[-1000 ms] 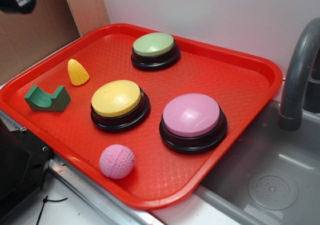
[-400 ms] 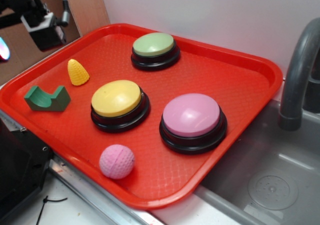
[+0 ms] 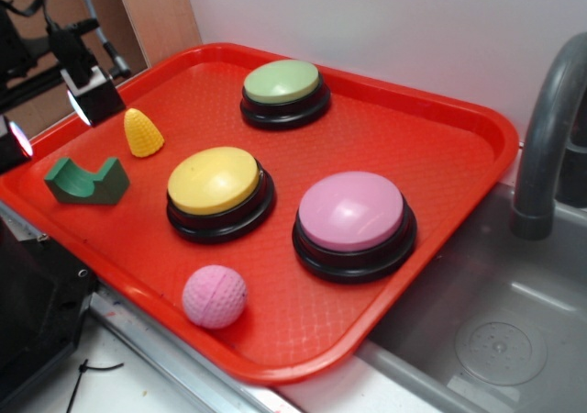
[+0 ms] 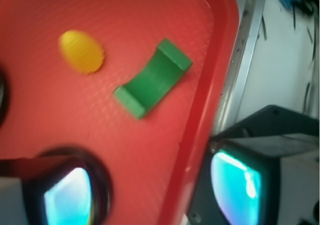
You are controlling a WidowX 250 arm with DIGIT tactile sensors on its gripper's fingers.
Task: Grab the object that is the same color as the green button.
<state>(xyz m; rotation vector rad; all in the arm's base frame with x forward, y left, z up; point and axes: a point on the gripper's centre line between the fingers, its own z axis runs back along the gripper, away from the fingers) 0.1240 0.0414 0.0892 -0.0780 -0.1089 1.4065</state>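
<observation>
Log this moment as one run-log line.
phase: approach | target: green block, free on red tray | gripper: open, above block, no contact | neighbour: yellow cone

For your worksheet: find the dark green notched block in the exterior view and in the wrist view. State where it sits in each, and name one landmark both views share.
Exterior: the green block lies at the left of the red tray, near its left rim, notch up.
Wrist: the block is upper centre, just inside the tray's rim.
Shared landmark: the yellow corn-shaped cone, close beside the block in both.
</observation>
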